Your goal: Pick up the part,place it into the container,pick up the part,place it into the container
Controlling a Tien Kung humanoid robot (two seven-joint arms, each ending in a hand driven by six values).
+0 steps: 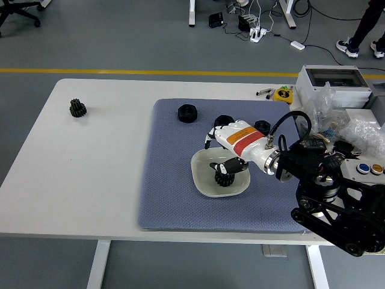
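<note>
A white bowl [201, 180] sits on the blue-grey mat [168, 180]. A black gear [224, 176] lies inside the bowl. My right hand [221, 150], white with an orange band, hovers just above the bowl's far side with its fingers spread and empty. A black nut [187, 113] lies on the mat's far part. A second nut [222, 119] and a third [261, 126] are partly hidden behind the hand. Another black gear [77, 108] lies on the bare table at the far left. The left arm is out of view.
A grey box [331, 84], plastic bags [361, 129] and small parts crowd the table's right end. A yellow tape measure [281, 94] and pens lie past the mat's far right corner. A person's feet [361, 45] show at the top right.
</note>
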